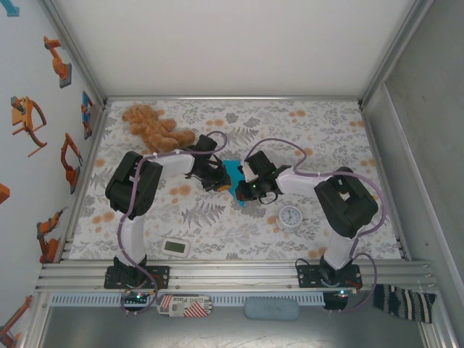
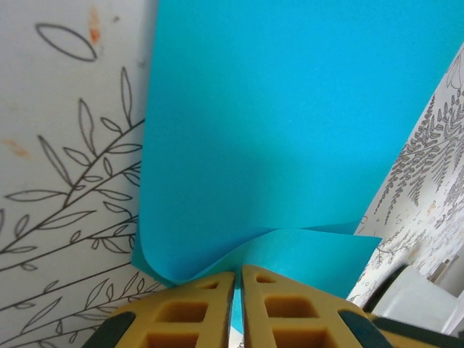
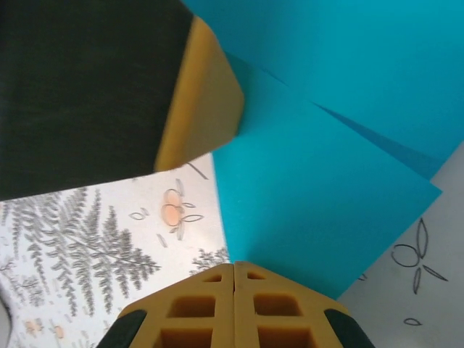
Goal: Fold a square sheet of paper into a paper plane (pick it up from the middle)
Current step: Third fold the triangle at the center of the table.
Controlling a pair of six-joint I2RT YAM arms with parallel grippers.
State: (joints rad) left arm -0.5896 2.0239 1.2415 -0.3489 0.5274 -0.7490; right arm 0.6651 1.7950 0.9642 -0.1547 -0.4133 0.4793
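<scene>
The left fingers point(image 2: 190, 313) pinch a curled edge of the square sheet of paper point(image 2: 290, 109). The right fingers point(image 3: 194, 308) press shut on its other side, so it lies between them, mid-worktop point(image 1: 326, 123), neither arm nearer. The right wrist view shows a diagonal fold line that is lost from overhead.

Top camera looks down; both wrist cameras closely share the paper point(image 2: 290, 109)

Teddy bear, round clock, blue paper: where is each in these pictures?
teddy bear point(image 1: 151, 125): top external view, on its brown body.
round clock point(image 1: 291, 216): top external view, on its white face.
blue paper point(image 2: 290, 109): left wrist view, on its flat upper layer.
</scene>
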